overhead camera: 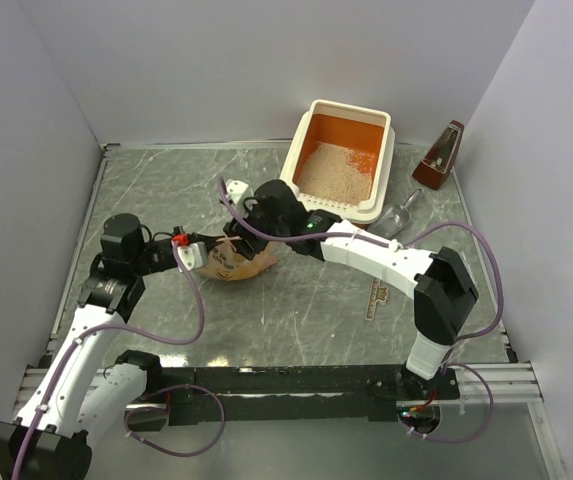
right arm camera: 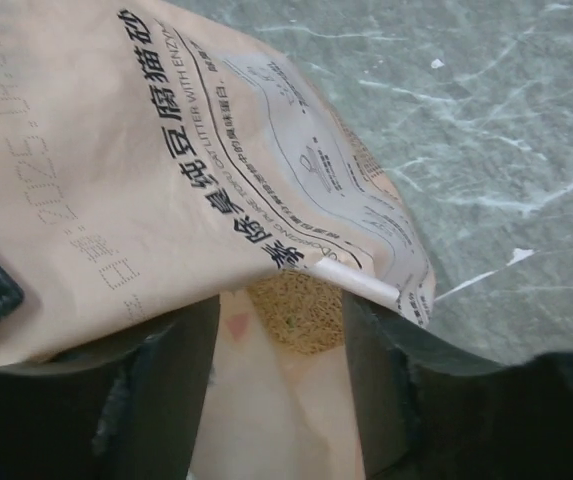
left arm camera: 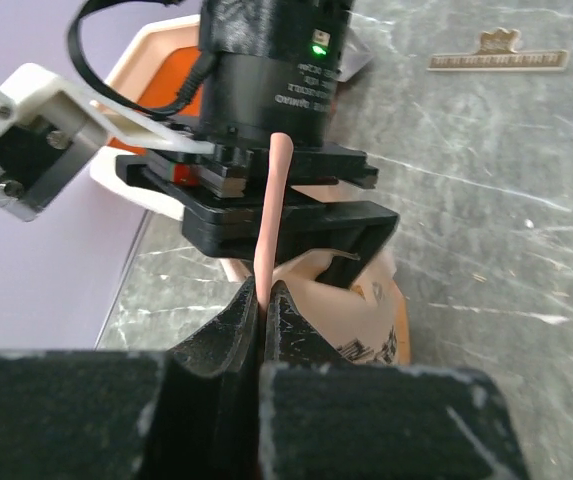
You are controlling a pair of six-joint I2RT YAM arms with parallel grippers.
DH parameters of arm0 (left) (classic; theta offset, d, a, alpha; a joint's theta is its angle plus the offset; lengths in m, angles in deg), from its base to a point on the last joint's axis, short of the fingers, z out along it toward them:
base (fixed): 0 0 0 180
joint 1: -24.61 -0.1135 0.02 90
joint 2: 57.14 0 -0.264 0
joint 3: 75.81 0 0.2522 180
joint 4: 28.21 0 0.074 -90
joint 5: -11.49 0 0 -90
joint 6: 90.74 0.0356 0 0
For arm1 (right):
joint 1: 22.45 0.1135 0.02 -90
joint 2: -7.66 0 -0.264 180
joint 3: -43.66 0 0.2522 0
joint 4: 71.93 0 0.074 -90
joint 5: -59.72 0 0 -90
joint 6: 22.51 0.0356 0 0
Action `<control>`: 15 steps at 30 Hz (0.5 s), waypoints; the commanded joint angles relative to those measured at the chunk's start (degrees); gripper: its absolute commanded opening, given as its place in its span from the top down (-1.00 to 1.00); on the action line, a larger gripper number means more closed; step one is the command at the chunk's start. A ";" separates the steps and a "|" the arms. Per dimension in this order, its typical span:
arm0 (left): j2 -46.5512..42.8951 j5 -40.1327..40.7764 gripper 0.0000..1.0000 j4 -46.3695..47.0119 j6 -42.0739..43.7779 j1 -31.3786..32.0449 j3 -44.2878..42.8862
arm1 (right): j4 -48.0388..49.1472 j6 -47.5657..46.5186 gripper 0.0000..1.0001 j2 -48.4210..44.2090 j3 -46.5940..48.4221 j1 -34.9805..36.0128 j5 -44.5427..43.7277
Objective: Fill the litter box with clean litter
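Table dark grey marbled, white walls round it.

Far left: L arm reaches in twd centre. L gripper pressed together, pinching edge of bag. L wrist view: both fingers meet on a thin pink strip of bag film, which runs straight up out of the gripper. Rest of bag shows beyond the tips, peach w/ black print.

Centre: bag is held up by its top edge betw the two grippers, crumpled, mouth well above table. R gripper comes down on it from the R side, facing L gripper, close to it. R wrist view: R gripper spread, fingers well apart. Bag fills upper left of that view, printed side up, w/ Chinese text and a date stamp. Its lower edge drapes over the L-hand finger. Bag mouth gapes betw the fingers, some litter visible inside. Can't tell if either finger presses the film.

Right of centre, back: litter box sits at far edge of table, near back wall, cream rim, orange inside. Litter covers near part of its floor, pale beige; far part shows bare orange. R arm's wrist sits just in front of the box's near rim.

Further right: scoop, grey, on table just beside box's R near corner. Brown wedge-shaped obj upright nr R wall. Small beige comb-like strip flat on table under R forearm, also seen top right in L wrist view.
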 commanded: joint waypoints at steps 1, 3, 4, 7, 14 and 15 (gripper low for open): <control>-2.23 2.36 0.99 14.39 -6.64 0.29 1.86 | -1.39 -3.00 -0.28 2.84 3.49 -1.74 -2.19; -1.35 4.22 0.99 18.97 -8.23 0.29 2.84 | -2.45 -2.82 -0.29 4.24 4.46 -2.62 -1.56; -1.00 4.92 0.99 19.85 -8.76 0.29 3.45 | -2.80 -2.82 -0.29 4.60 4.55 -2.80 -1.30; 0.49 5.89 0.99 21.88 -9.82 0.29 3.54 | -2.02 -2.47 -0.31 4.51 3.76 -3.41 -0.86; 2.25 10.37 0.98 26.45 -11.31 0.29 4.42 | -1.22 -1.33 -0.32 1.26 2.44 -3.59 -0.68; 2.43 11.68 0.98 26.89 -11.66 0.29 4.33 | -1.48 -1.16 -0.33 0.48 2.96 -3.68 -0.68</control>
